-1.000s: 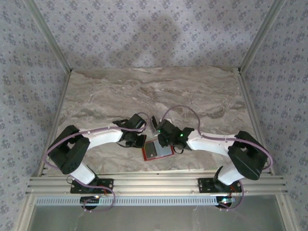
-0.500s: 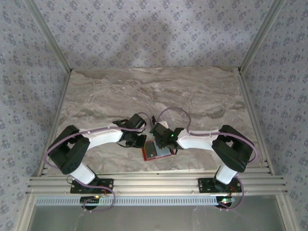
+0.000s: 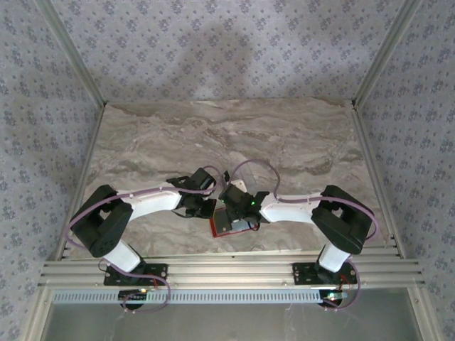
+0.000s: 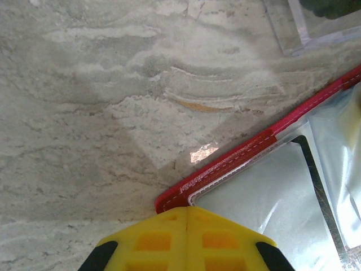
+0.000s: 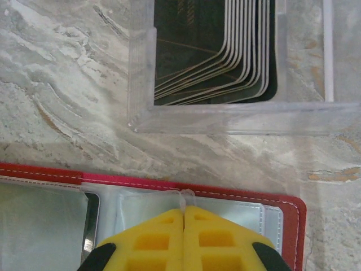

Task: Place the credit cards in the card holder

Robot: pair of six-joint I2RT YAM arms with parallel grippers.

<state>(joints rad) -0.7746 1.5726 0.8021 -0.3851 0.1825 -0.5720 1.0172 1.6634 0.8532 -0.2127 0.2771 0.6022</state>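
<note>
The open card holder (image 3: 229, 223) lies long-axis sideways, closed left gripper (image 4: 186, 210) at its corner, closed right gripper (image 5: 184, 210) over its far edge.

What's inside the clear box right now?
In the right wrist view, the clear box holds a fanned stack of dark cards. Only the lower cards' staggered edges show; their faces are covered, so the count is unclear.

A robot lab test cell: patterned walls (image 3: 234, 50) and aluminium rails (image 3: 227, 271) boxing in a marble counter (image 3: 213, 135).
</note>
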